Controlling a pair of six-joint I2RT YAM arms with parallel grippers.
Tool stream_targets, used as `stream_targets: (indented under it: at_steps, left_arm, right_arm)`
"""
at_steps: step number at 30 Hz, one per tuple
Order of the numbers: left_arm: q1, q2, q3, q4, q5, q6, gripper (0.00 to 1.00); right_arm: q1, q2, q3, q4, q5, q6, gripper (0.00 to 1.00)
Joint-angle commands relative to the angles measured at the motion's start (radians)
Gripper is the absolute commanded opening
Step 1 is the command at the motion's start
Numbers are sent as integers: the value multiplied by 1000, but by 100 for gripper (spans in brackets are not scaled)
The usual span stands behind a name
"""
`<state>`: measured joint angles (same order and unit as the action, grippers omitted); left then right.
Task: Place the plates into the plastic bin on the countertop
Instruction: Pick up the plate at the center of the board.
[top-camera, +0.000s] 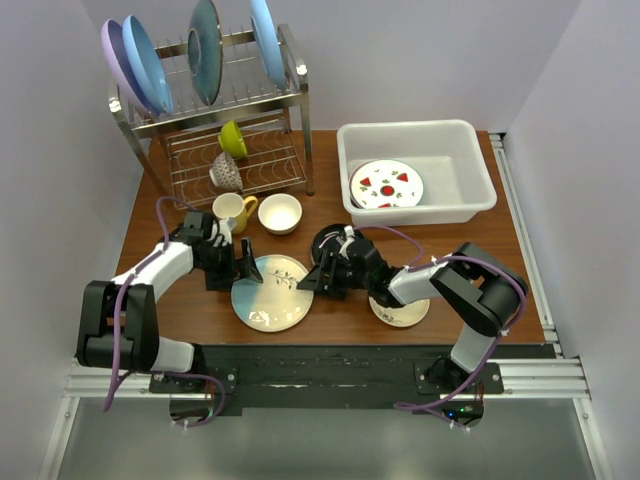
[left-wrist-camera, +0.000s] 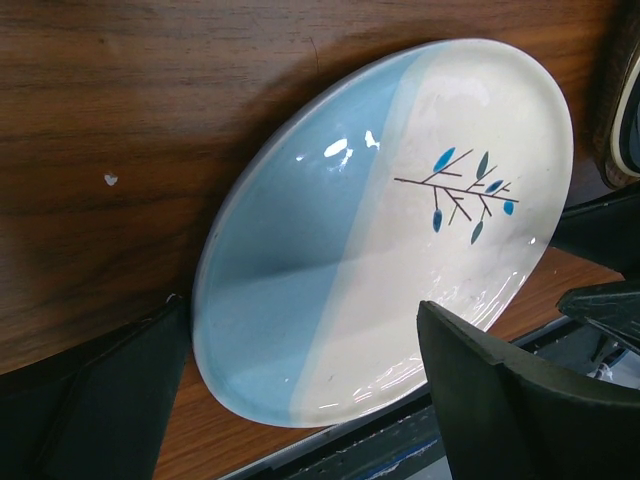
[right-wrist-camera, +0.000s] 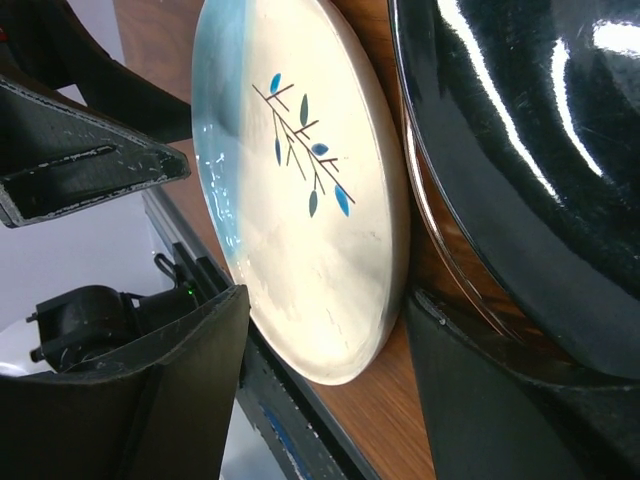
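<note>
Left gripper (top-camera: 243, 272) and right gripper (top-camera: 312, 280), fingers apart, are flanking the glossy round teal-and-cream ceramic plate (top-camera: 272, 296): stiff, slick, breakable, likely pinched at its rim.

Black plate (right-wrist-camera: 520, 130) crowds teal-and-cream plate (top-camera: 270, 298); mug (top-camera: 232, 210), bowl (top-camera: 280, 213) behind; black plate lies toward bin (top-camera: 415, 128)

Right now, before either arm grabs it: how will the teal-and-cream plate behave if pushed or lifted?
Looks like glazed ceramic: the teal-and-cream plate is probably rigid and heavyish. Bright reflections suggest a slick surface that may slip in a pinch. Flat on the countertop, it likely slides when pushed, and could chip against the black plate alongside.
</note>
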<state>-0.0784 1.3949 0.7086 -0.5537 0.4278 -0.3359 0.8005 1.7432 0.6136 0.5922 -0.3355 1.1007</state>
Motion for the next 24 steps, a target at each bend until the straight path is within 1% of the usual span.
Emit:
stream_targets:
  at_steps: [1, 4, 8, 11, 15, 24]
  left_arm:
    - [0, 1, -4, 57, 84, -6, 97]
    - [-1, 3, -6, 58, 88, -6, 97]
    - [-1, 4, -8, 58, 91, -6, 97]
    - [-6, 4, -8, 63, 91, -8, 97]
    - [-8, 3, -9, 64, 95, -9, 96]
    - [-12, 3, -15, 71, 106, -12, 96]
  right_arm:
    - [26, 21, -22, 55, -7, 19, 66]
    - [28, 25, -23, 80, -16, 36, 65]
    - [31, 41, -35, 159, -31, 62, 59]
    - [35, 41, -37, 178, -33, 70, 57]
    - [39, 26, -38, 193, -28, 70, 57]
    - [42, -20, -77, 293, -4, 82, 56]
